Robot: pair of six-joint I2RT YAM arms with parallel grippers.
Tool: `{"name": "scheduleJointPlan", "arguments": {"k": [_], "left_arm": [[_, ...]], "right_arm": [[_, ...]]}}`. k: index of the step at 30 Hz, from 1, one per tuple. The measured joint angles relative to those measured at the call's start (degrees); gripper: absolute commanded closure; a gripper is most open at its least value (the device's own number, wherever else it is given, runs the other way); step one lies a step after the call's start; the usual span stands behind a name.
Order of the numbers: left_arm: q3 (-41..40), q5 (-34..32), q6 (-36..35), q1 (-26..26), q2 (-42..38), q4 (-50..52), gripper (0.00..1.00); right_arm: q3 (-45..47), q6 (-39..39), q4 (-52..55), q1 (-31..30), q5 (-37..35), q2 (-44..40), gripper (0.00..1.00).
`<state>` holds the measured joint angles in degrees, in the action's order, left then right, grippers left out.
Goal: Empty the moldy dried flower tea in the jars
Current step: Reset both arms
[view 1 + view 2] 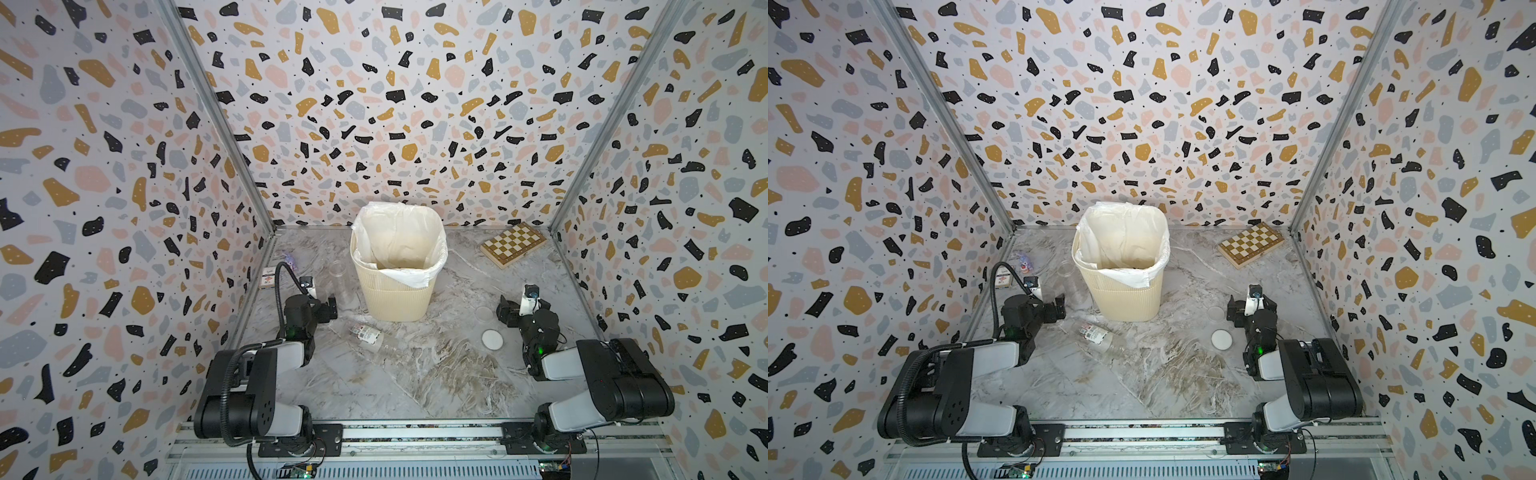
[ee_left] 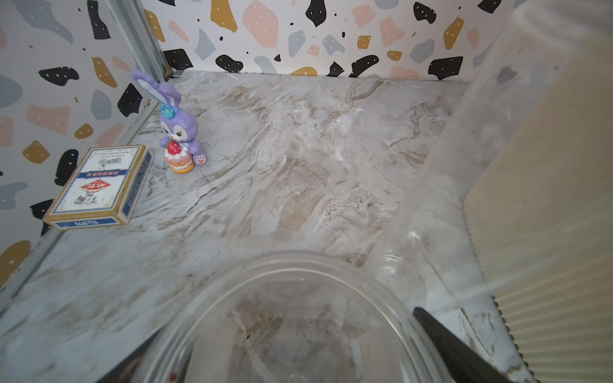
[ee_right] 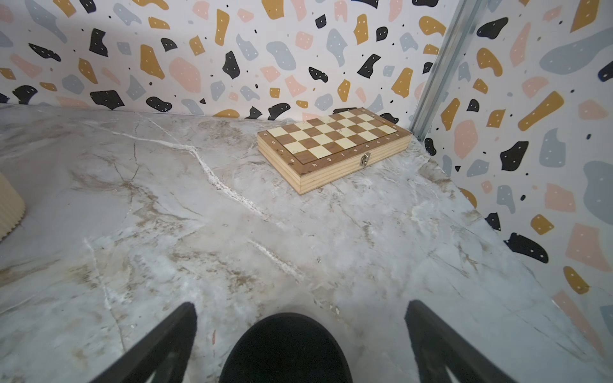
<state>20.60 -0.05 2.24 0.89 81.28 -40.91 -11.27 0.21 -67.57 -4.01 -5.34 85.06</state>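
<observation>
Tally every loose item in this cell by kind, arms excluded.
Clear jars: 3 (tall jar, labelled jar, squat jar)
Loose lids: 3 (clear lid, white lid, black lid)
Bin: 1
Chessboard box: 1
Card box: 1
Bunny figurine: 1
Total: 10

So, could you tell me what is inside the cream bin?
A white bag lines the cream bin; its near rim hides most of the bottom, so tea there cannot be confirmed.

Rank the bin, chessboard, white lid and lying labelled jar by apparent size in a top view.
Largest to smallest:
1. bin
2. chessboard
3. labelled jar
4. white lid
The jar's clear end is faint, so its lead over the lid is less sure.
</observation>
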Motion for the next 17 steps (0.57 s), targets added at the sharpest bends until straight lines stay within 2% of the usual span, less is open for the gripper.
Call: {"name": "scheduleJointPlan", "arguments": {"k": [17], "left_arm": [[-0.39,0.09,-0.15,-0.07,0.07,-1.14,0.01]], "right_arm": [[-0.09,0.0,-0.2,-0.24,-0.04,0.0,0.01]]}}
